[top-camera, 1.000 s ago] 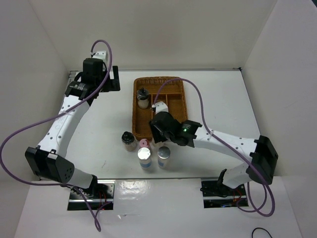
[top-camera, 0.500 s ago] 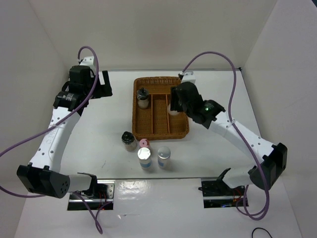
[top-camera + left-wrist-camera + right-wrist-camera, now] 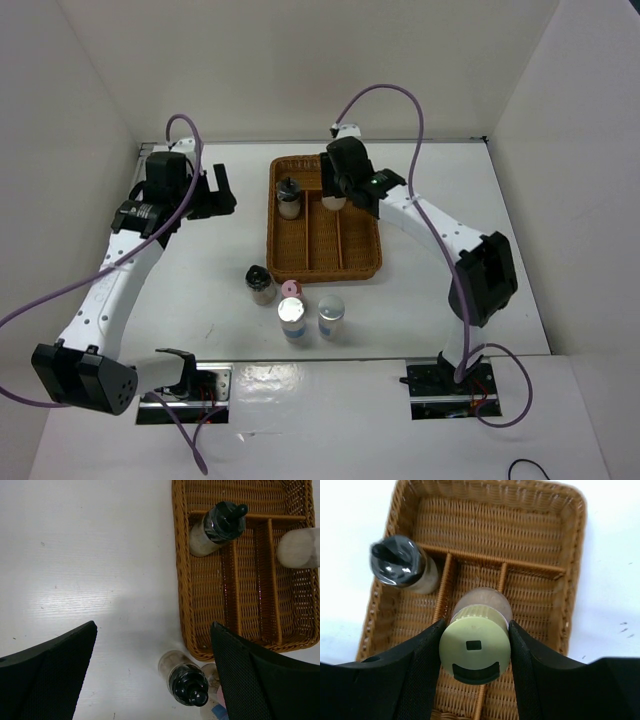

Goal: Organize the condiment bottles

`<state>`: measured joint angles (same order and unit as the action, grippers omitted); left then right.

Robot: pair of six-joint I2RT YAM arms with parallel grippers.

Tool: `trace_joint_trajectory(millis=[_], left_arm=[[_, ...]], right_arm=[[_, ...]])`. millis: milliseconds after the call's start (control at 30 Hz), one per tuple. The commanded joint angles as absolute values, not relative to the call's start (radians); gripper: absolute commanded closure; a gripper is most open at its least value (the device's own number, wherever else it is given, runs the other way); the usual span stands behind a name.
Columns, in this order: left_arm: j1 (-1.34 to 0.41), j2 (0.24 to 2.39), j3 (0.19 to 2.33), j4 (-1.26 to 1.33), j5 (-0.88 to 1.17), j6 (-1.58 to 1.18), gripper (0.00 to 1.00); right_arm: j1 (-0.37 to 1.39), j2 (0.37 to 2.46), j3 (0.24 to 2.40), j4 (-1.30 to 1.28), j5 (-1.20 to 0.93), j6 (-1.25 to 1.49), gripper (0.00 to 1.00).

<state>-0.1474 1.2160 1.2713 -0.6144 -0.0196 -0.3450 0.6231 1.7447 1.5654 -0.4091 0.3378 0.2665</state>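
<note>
I see my right claw (image 3: 475, 656) clenched on the pale-yellow-capped jar (image 3: 475, 636) above the wicker tray (image 3: 520, 527), my left claw (image 3: 152, 632) released over the bench (image 3: 75, 555).

Premises present as a robotics test cell in a laboratory. A white table (image 3: 210, 280) is boxed in on three sides by plain white panels (image 3: 300, 70), and two white-and-black robot arms (image 3: 120, 275) are fixed to metal plates (image 3: 215, 388) at its near edge, with loose purple cables (image 3: 384, 87) looping from them. On the table there are only a wicker tray (image 3: 330, 274) and a few small shaker jars (image 3: 331, 315), some standing in the tray and some on the bare surface beside it.
</note>
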Motion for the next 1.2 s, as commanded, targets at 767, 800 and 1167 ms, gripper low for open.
trace_joint_trajectory(millis=[767, 800, 1167], left_arm=[[-0.182, 1.184, 1.259, -0.67, 0.106, -0.302, 0.0], [-0.193, 1.184, 1.259, -0.67, 0.106, -0.293, 0.0], [-0.302, 1.203, 1.215, -0.767, 0.075, -0.337, 0.0]], right_arm=[[0.614, 2.089, 1.798, -0.321, 0.291, 0.196, 0.6], [0.614, 2.089, 1.798, -0.321, 0.291, 0.196, 0.6], [0.614, 2.132, 1.798, -0.339, 0.302, 0.206, 0.23]])
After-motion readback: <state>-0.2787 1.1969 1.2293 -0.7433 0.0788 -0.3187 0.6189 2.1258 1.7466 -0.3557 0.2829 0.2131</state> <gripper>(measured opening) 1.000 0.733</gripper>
